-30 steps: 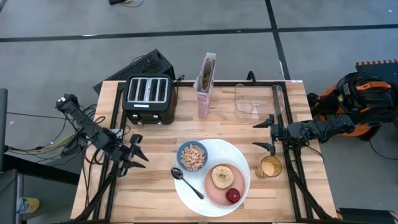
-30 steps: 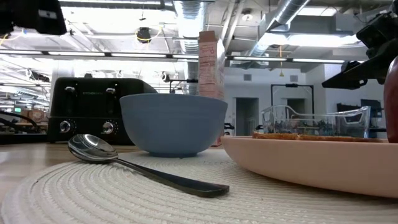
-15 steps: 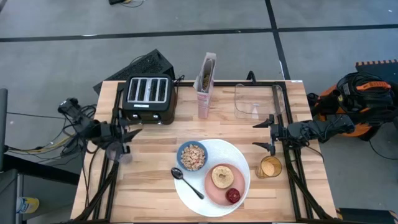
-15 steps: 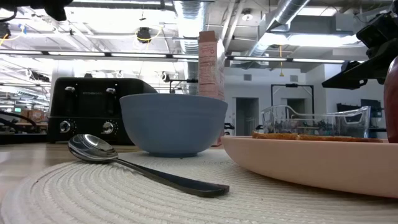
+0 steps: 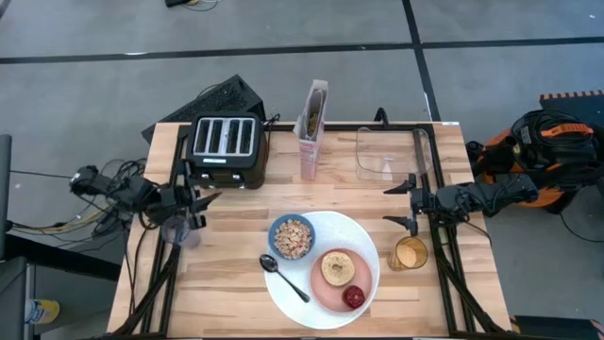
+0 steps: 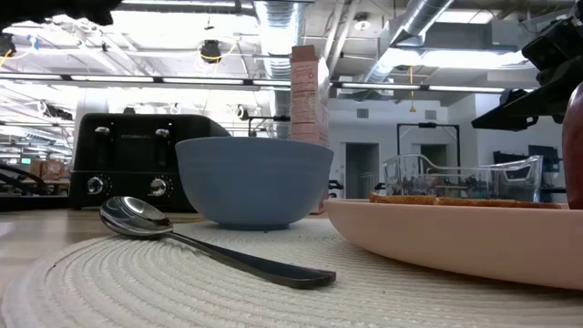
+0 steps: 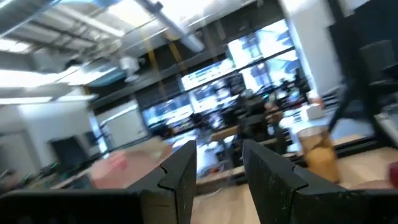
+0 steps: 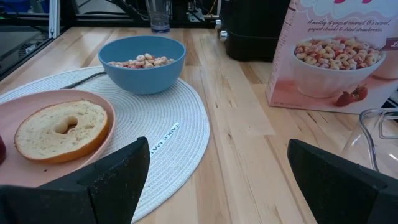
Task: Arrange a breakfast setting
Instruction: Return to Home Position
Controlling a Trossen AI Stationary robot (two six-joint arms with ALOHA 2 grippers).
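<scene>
I take this to be the homing step, since the setting looks complete. On the mat point(image 5: 360, 236) sit the bowl point(image 5: 292, 237), filled with cereal, and the spoon point(image 5: 283, 277) just in front of it. The plate point(image 5: 317, 283) is there too, carrying the bagel point(image 5: 338, 267) and the apple point(image 5: 354, 297). I see nothing to pick up or shift.

The left gripper point(image 5: 202, 206) hangs over the table's point(image 5: 236, 283) left edge, in front of the toaster point(image 5: 225, 146). Its fingers are apart and empty in the wrist view. A glass point(image 5: 176, 230) stands just beside it.

The right gripper point(image 5: 401, 204) hovers by the right edge, between the bin point(image 5: 387, 153) and the juice point(image 5: 410, 253), jaws spread wide and holding nothing.

My next move, as I judge it, is only to tuck both arms back to rest. On the left I want to lift clear of the glass before folding. On the right I want to pull straight back so a finger doesn't clip the juice.
</scene>
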